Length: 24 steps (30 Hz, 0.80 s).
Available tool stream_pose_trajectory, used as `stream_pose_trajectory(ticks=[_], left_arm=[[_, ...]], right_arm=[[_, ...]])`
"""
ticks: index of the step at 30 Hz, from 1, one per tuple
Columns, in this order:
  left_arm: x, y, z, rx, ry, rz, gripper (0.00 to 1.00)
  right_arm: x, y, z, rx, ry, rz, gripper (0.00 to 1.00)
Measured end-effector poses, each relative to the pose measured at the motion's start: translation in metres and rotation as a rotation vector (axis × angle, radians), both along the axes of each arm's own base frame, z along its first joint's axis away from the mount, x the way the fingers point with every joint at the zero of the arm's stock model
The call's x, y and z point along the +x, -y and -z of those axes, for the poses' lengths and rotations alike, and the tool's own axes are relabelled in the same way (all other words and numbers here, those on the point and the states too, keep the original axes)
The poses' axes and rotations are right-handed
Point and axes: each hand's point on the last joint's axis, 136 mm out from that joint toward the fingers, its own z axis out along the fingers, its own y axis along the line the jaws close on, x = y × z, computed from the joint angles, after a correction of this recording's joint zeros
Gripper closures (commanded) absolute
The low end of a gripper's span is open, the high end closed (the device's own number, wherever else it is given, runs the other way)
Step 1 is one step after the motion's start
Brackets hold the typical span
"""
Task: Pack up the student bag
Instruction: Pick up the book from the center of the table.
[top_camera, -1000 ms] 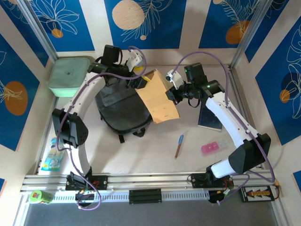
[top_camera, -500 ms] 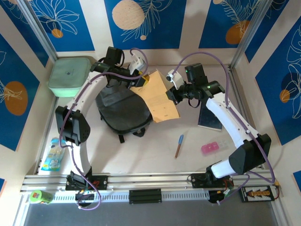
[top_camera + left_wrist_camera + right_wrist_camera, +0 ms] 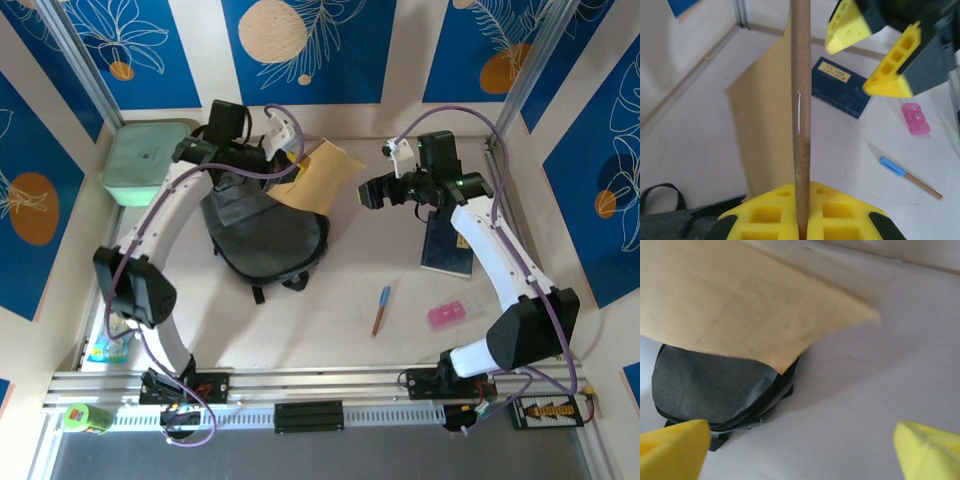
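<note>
We see our left pincer [image 3: 801, 210] pinching the edge of a brown paper booklet [image 3: 322, 176], holding it over the top of the student bag [image 3: 262, 235], which lies flat on the desk [image 3: 380, 270], left of centre. Our right pincer [image 3: 800, 450] stands spread wide, near the booklet but apart from it.

The pale surface [image 3: 340, 335] carries the student bag [image 3: 262, 240] left of centre, lying flat. In the far left corner sits a mint-green box [image 3: 145, 160]. On the right lies a dark blue booklet [image 3: 443, 252] — nearer than it, a small pink case [image 3: 447, 314], and left of that a pencil [image 3: 381, 310] with a blue end. A colourful packet [image 3: 108, 340] lies at the near left edge.
</note>
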Motion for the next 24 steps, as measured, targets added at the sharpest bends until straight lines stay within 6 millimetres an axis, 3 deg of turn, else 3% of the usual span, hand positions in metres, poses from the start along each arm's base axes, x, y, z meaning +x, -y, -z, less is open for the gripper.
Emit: stream_pose_trajectory(ticks=[7, 17, 24], left_arm=[[-0.026, -0.01, -0.037, -0.015, 0.136, 0.024, 1.0], [-0.034, -0.011, -0.027, 0.008, 0.125, 0.063, 1.0], [-0.039, -0.011, -0.025, 0.019, 0.144, 0.095, 1.0]], right_arm=[[-0.003, -0.023, -0.016, 0.059, 0.061, -0.102, 0.01], [-0.021, -0.061, -0.05, 0.131, 0.159, -0.303, 0.01], [-0.018, -0.072, -0.065, 0.153, 0.195, -0.35, 0.01]])
